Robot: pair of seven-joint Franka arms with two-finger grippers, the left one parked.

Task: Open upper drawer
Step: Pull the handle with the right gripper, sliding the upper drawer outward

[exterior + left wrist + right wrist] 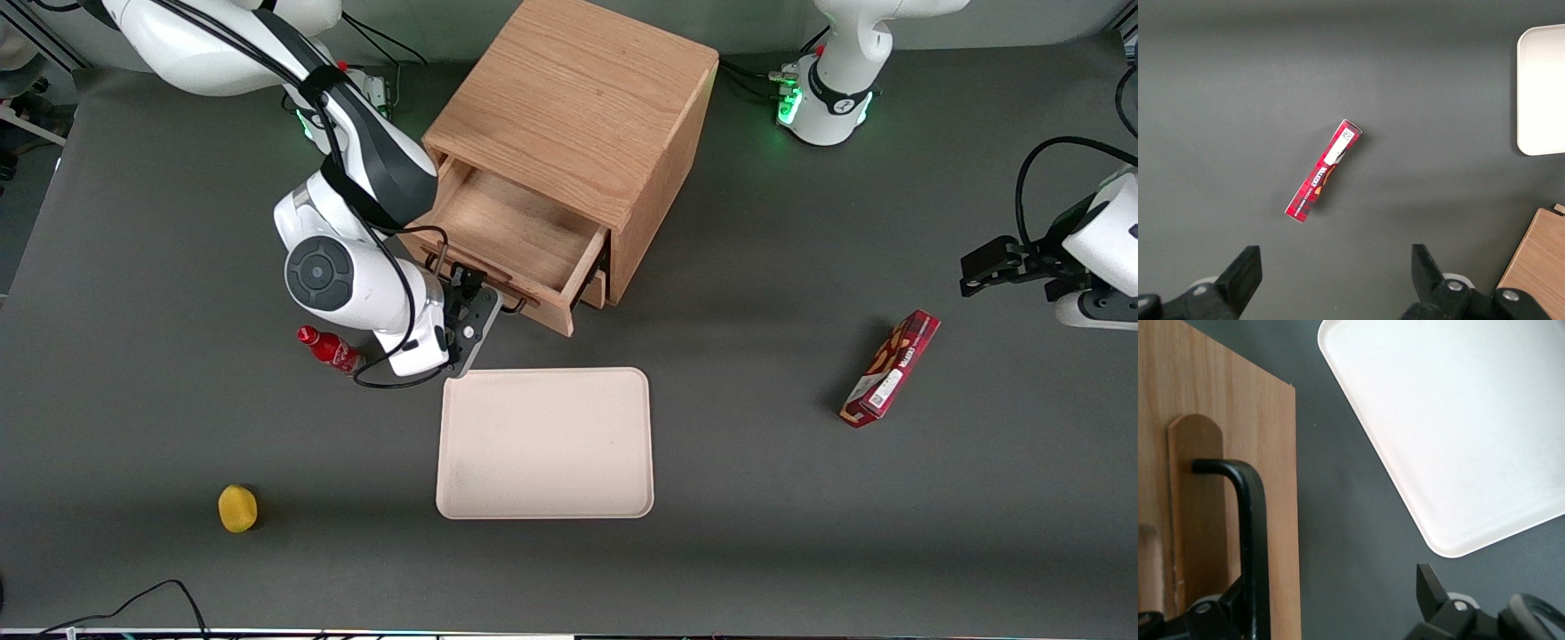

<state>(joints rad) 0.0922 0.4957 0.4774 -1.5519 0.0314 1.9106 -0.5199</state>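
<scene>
The counter (pixel 756 498) is a dark grey sheet. On it stands the oak cabinet (pixel 569 116), just above and farther from the front camera than the hand (pixel 469 298). Its upper drawer (pixel 511 236) is pulled well out, the bare wooden tray showing, and the drawer's front panel meets the hand. The hand sits at the black handle (pixel 484 286) on that front; in the right wrist view the handle (pixel 1248 540) runs past one finger (pixel 1225 607), while the other finger (pixel 1431 590) stands well apart from it over the counter, so the hand is spread wide and grips nothing. A pale tray (pixel 545 443) lies flat just nearer the front camera than the hand. A red box (pixel 891 368) lies well away, toward the parked arm's end. A red bottle (pixel 329 348) lies on its side close beside the hand, partly under the wrist. A yellow ball (pixel 237 508) rests nearer the camera than the bottle
</scene>
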